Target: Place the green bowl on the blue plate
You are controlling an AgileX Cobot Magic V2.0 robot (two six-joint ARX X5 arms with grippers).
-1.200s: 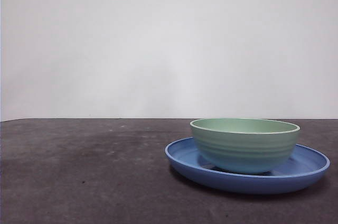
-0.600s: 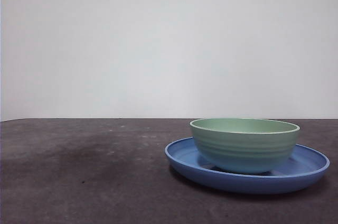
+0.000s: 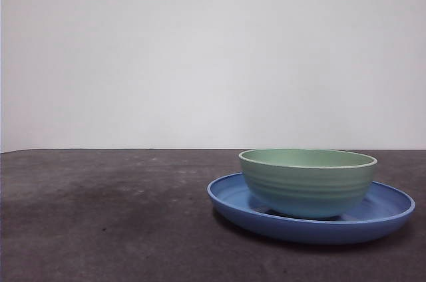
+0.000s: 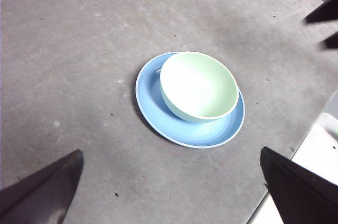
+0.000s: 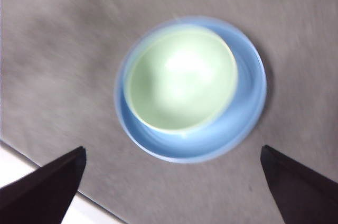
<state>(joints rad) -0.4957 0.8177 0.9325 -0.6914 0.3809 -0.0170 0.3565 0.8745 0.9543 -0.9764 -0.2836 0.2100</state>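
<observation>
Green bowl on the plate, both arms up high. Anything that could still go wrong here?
1. The green bowl sits off-centre on the blue plate, close to one rim; a knock might slide it off.
2. The plate lies near the table edge, so a push that way could send it over.
3. Both grippers are open above; a descent could strike the bowl.

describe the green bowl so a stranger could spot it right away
On the dark grey table lies a wide, shallow blue plate. The green bowl sits upright on it, off-centre: pale mint, deep, faintly ridged outside, empty, much narrower than the plate.
</observation>
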